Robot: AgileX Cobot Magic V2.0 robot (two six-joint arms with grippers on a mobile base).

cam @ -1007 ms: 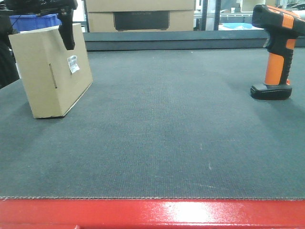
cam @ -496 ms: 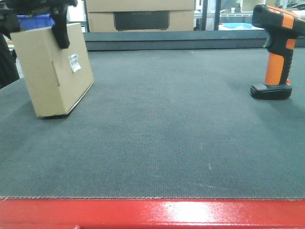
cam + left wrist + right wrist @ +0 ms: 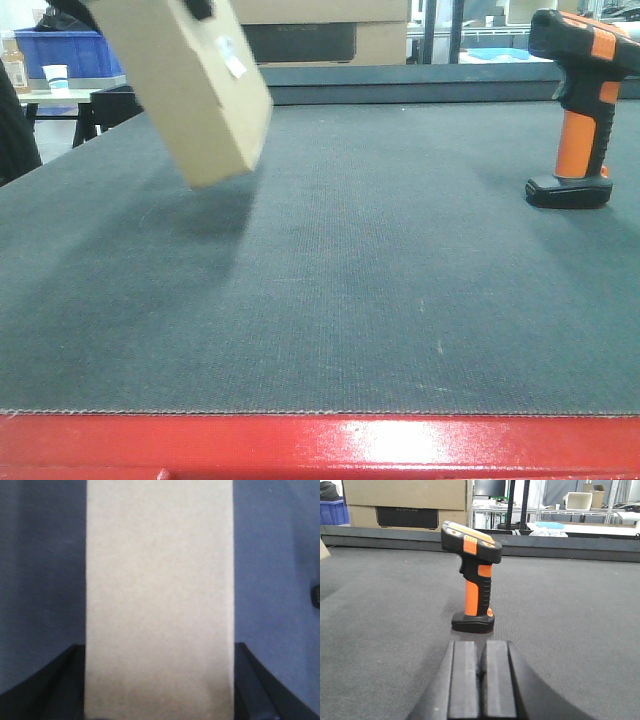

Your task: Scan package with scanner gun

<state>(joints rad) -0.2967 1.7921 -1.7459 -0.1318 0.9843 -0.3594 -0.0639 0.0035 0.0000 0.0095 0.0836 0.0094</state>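
Tan cardboard package (image 3: 185, 95), a small rectangular box, hangs tilted in the air over the left side of the dark grey mat (image 3: 350, 300), white barcode sticker (image 3: 232, 60) facing out. Left gripper (image 3: 159, 700) pinches it, black fingers (image 3: 52, 680) tight on both sides. Orange-handled, pistol-shaped scanner gun (image 3: 472, 590) stands upright on its flat black base far right, well apart from the box. Right gripper (image 3: 481, 680) sits low near it, pads pressed together, holding nothing.

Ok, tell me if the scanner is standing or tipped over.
Standing. The scanner rests on its flat black base, orange handle vertical, head on top.
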